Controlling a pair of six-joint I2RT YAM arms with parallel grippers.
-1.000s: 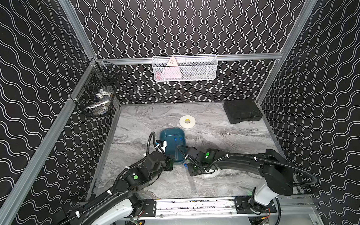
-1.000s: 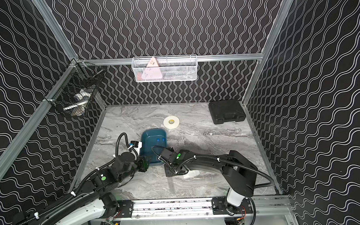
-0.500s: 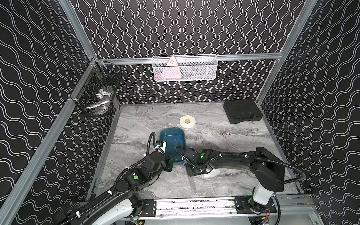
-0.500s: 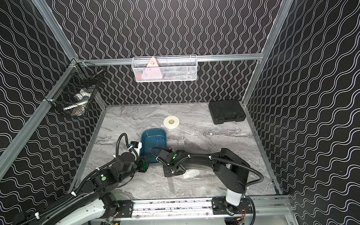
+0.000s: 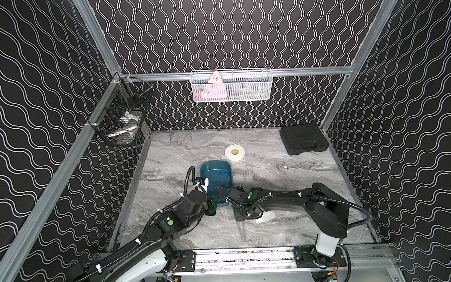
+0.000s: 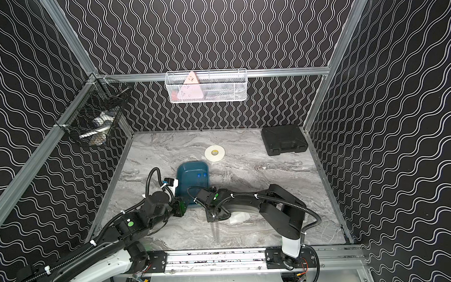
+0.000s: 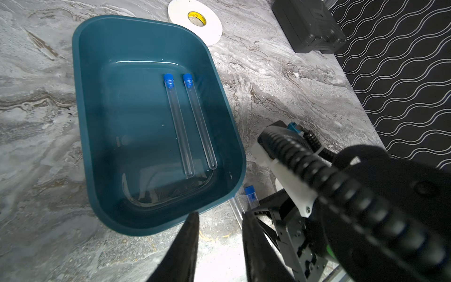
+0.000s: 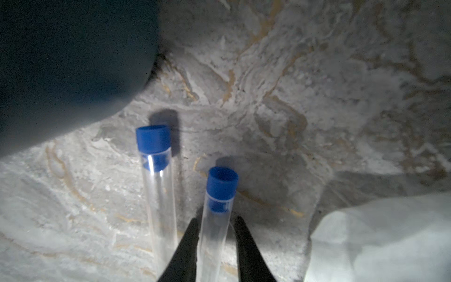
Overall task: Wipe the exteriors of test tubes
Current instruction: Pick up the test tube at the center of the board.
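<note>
Two clear test tubes with blue caps lie side by side in the teal tray. Two more test tubes lie on the marble just in front of the tray, seen faintly in both top views. My right gripper is low over the table and straddles one of these just below its cap. Its fingers sit close on either side, with a thin gap showing. My left gripper hovers open and empty by the tray's near edge. A crumpled white tissue lies beside the right gripper.
A white tape roll lies behind the tray and a black case sits at the back right. A white wire basket hangs on the back wall, a black one on the left wall. The two wrists are close together.
My right gripper's jaws have narrowed around the test tube, and the right arm's elbow has swung a little to the left. The left arm has stayed still.
</note>
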